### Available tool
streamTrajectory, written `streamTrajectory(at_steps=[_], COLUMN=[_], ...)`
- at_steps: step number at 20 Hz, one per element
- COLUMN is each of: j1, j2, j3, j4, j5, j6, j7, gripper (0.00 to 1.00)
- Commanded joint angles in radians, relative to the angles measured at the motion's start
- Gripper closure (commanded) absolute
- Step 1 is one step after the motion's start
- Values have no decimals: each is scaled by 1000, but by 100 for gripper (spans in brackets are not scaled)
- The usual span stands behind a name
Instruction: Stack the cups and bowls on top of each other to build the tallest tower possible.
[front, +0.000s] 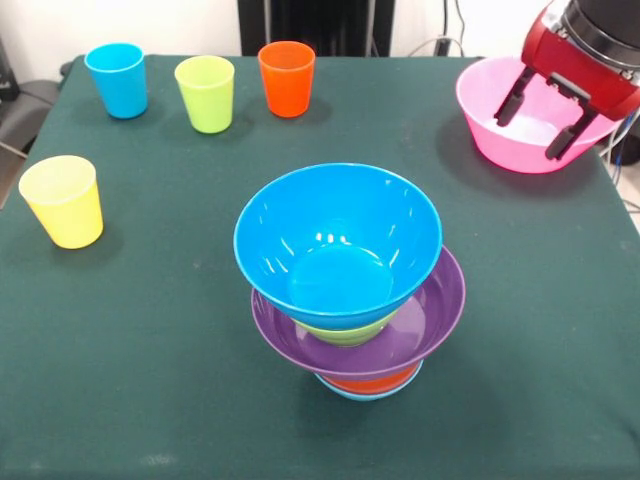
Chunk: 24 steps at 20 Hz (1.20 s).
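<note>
Gripper (545, 128) is hanging spread apart right over the pink bowl (525, 135), black fingers (512, 103) splayed with nothing between them, tips down around the rim and inside of that bowl. My guess is it's about to pick the pink one up.

Here's my worry: that bowl is the widest of the lot, and the tower (352, 285) well off to the side of it already ends in a deep blue bowl (338, 243) sitting a bit crooked on a green bowl (345, 331). Drop a big wide bowl on that and it'd probably rock or slide off, maybe dragging the blue one with it. A pinch on a thin glossy rim could slip too.

Tower itself, bottom up: light-blue bowl (352, 391), orange bowl (372, 381), wide purple bowl (400, 345), green, then the blue. It looks slightly off-centre.

Far across from the pink bowl sit the four cups: blue cup (116, 79), lime cup (205, 92), orange cup (286, 77) in a row, yellow cup (62, 200) apart from them, all upright on the green table (140, 360).
</note>
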Motion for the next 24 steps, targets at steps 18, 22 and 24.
streamTrajectory(at_steps=[18,22,24], j1=[126,150,159], j2=[191,192,188], j3=[-135,-163,-173], j4=[111,146,163], j5=[139,167,184], j6=[-338,-376,-384], j7=[343,363,362], gripper=[0,0,0])
